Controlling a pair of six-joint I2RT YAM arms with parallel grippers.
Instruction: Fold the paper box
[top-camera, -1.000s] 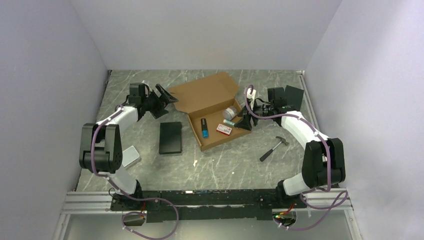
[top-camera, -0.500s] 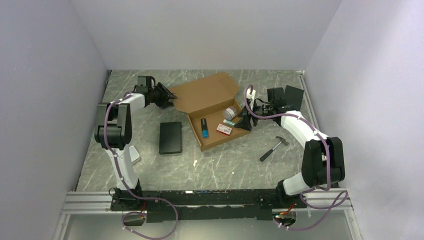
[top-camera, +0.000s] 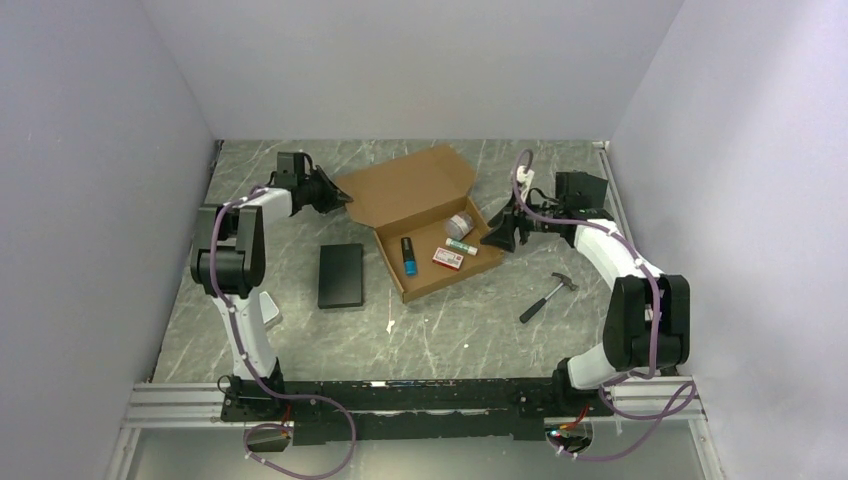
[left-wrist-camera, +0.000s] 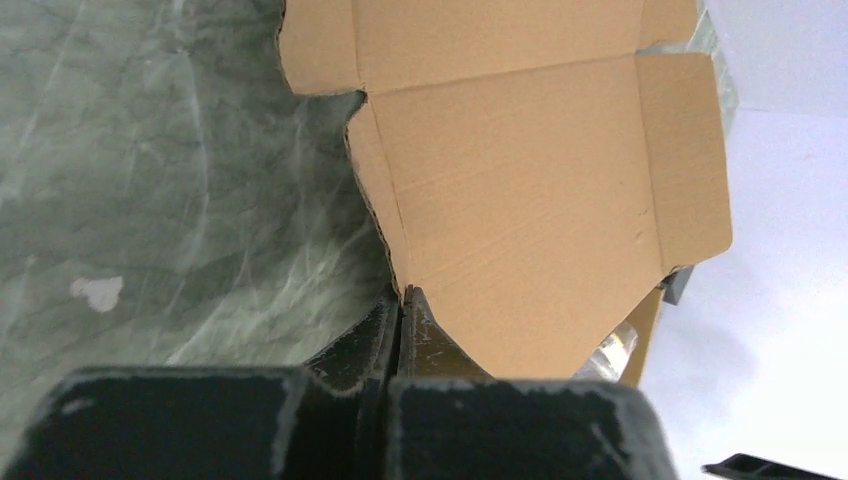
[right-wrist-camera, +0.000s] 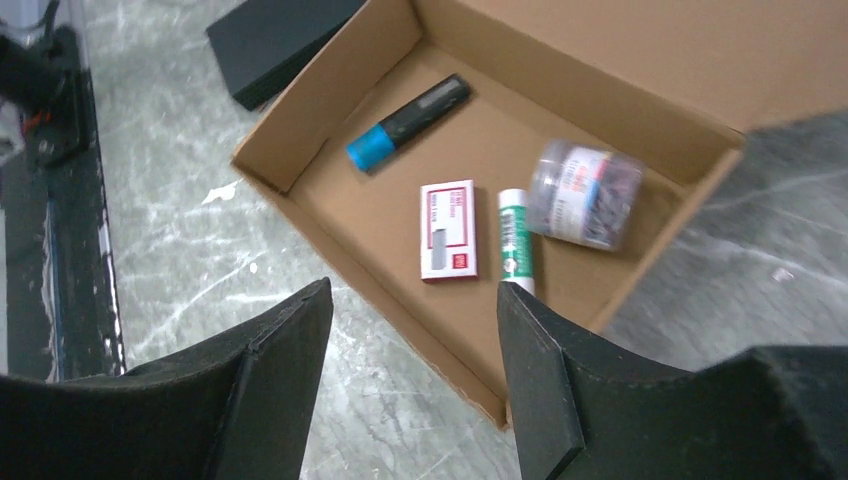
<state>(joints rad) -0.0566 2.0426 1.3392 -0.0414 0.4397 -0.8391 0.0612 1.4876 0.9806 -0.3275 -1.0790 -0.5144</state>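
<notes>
Brown paper box (top-camera: 400, 190), lid corner clamped in left pincer (left-wrist-camera: 402, 296)

The box (top-camera: 410, 185) is laid open at the middle of the desk (top-camera: 450, 330), with its lid spread behind the tray. In the tray, a marker (top-camera: 408, 254) is placed at the left and a packet (top-camera: 449, 259) to its right, with a tube (top-camera: 461, 245) and a jar (top-camera: 461, 224) behind the packet. A block (top-camera: 341, 275) is set left of the box and a hammer (top-camera: 547, 296) to its right. The left hand (top-camera: 347, 200) is found at the lid's left edge, and the right hand (top-camera: 497, 240) just right of the tray.
</notes>
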